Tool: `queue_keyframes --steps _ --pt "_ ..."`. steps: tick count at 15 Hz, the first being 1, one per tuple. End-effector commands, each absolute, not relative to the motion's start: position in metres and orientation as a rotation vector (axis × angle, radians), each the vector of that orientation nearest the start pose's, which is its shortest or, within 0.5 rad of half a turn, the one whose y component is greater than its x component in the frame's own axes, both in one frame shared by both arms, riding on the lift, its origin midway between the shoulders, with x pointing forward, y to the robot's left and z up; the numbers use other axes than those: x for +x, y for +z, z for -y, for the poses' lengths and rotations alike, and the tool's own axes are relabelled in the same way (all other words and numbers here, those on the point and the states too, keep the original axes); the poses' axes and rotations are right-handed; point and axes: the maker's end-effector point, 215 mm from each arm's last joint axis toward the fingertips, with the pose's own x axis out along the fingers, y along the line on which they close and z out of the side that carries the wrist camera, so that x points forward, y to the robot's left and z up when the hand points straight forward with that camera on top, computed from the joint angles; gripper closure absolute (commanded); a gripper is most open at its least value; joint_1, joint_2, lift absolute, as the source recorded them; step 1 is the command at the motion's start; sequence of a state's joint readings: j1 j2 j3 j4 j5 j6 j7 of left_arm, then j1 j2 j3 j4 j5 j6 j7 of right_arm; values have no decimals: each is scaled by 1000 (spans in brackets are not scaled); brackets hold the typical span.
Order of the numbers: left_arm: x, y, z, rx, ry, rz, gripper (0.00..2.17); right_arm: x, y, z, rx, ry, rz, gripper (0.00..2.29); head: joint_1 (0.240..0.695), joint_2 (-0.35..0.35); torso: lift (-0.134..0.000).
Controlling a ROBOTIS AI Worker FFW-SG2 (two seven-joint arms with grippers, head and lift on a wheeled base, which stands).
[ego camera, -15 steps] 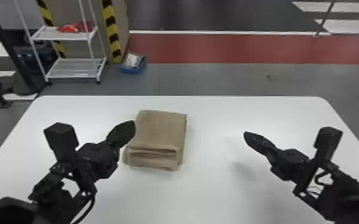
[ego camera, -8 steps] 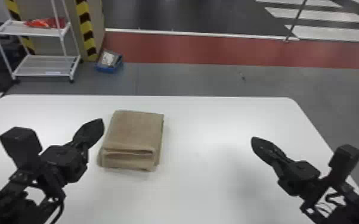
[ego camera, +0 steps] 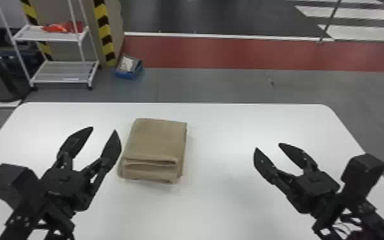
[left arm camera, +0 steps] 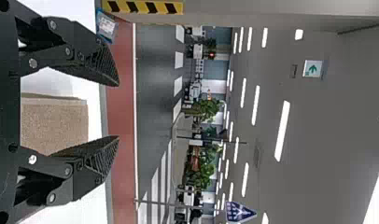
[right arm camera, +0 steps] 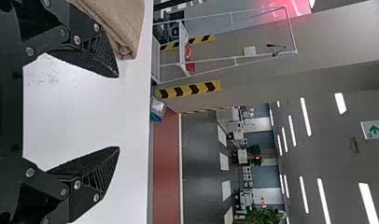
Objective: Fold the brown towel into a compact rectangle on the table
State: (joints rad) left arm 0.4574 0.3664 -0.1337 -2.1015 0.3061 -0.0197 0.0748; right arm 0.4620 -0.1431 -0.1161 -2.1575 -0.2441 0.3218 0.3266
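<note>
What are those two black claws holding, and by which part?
Nothing: both the left gripper and right gripper are open, with only air between their fingers.

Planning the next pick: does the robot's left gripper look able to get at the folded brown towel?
Probably yes: the open left gripper is right beside the folded brown towel, with nothing between them.

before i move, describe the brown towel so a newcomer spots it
Find the white table. Left of its middle lies the towel, a brown folded rectangle with layered edges. Brown cloth sets it apart from the black left end effector and right end effector flanking it.
</note>
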Motion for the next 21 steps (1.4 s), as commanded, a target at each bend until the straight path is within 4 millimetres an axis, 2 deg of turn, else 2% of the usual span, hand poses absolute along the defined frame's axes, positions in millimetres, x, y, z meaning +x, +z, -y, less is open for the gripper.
queue_keyframes --steps 1,4,8,10,12,18,21 --pt "443 -303 -204 -14 -197 14 29 445 -334 197 94 335 -180 46 695 -38 -125" --pt "441 -311 -213 35 -146 7 33 439 -343 195 103 321 -203 46 695 12 -125" --pt "440 -316 -218 47 -131 -1 39 436 -343 202 99 308 -199 49 695 25 -125" --pt "442 -309 -222 45 -120 14 39 434 -336 203 96 304 -179 49 695 22 -125" --pt "442 -304 -227 43 -106 35 39 431 -314 207 91 291 -90 49 695 22 -125" --pt "442 -298 -232 38 -84 54 39 420 -300 216 102 263 -27 49 695 22 -125" --pt "441 -297 -235 34 -73 59 39 418 -301 218 108 256 -30 49 695 21 -125"
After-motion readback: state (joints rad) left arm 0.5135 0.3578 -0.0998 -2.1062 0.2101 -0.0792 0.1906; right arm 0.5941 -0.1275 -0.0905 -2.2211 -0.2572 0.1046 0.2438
